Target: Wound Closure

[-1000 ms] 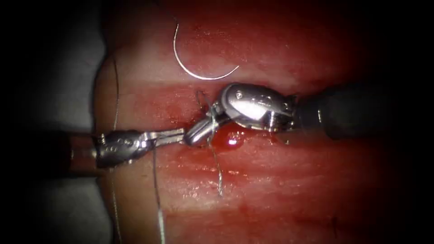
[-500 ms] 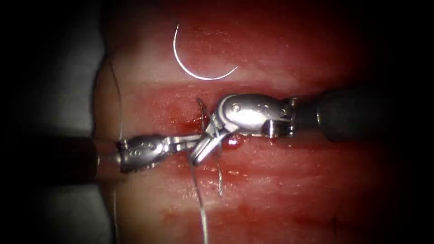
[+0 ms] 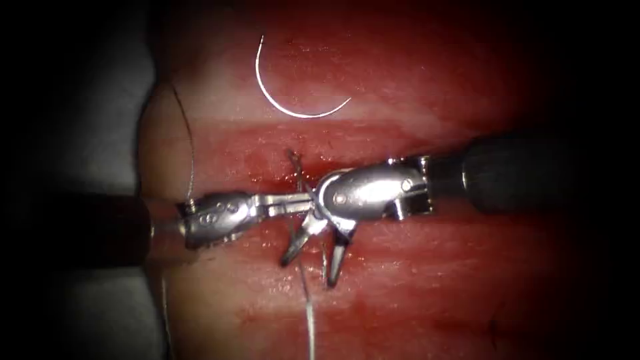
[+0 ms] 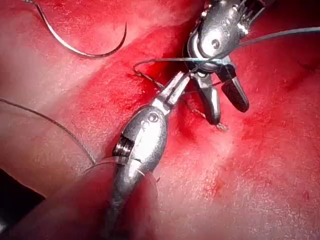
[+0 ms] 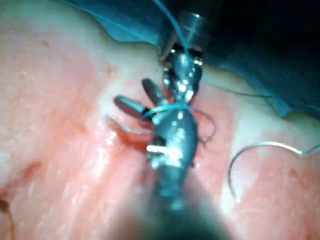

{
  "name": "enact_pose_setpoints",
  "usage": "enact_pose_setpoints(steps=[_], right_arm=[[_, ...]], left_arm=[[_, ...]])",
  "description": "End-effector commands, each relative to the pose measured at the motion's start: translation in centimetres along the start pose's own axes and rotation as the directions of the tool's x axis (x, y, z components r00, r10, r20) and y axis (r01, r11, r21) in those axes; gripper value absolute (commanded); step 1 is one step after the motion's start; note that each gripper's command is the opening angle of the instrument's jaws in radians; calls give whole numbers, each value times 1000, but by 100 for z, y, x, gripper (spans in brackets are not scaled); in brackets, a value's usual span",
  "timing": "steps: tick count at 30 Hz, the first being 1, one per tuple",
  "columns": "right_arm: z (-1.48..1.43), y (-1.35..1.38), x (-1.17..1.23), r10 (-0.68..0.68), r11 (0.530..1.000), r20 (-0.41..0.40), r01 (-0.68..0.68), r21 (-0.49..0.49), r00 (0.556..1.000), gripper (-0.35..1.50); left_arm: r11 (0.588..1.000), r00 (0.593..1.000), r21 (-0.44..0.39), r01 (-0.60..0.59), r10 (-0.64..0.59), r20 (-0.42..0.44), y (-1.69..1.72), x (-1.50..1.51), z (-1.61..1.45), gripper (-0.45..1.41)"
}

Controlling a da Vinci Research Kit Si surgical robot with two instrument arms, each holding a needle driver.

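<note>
Needle (image 3: 293,100) lies free on the tissue (image 3: 433,287) above the cut; left tool (image 3: 297,202) clamps thread (image 3: 308,313), right tool (image 3: 313,257) spread beside it, probably for knot-tying.

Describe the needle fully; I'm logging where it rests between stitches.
The needle is a thin, bright, metal-looking half-circle lying flat on the pale tissue beyond the cut, its curve opening away from the tools. Neither tool holds it, and none of it looks buried in the tissue. Thread trails from one end. It is also seen in the left wrist view and the right wrist view.
</note>
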Motion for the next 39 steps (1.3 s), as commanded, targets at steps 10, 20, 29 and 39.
enact_pose_setpoints(steps=[10, 20, 29, 39], right_arm=[[12, -4, -18, 11, 999, 146, -17, 39, 989, 51], [33, -7, -44, -2, 1000, 264, 1, 4, 965, 41], [50, -11, -57, -15, 1000, 317, 13, 10, 948, 19], [30, -7, -63, -24, 999, 316, 34, -26, 949, -35]], left_arm=[[1000, 999, -1, 17, -17, 28, 12, 0, -2, -45], [1000, 999, -10, 17, -16, 46, 16, -2, -7, -45], [1000, 998, -11, 25, -25, 49, 20, -5, -16, -45], [1000, 998, -12, 27, -26, 50, 26, -8, -27, -45]])
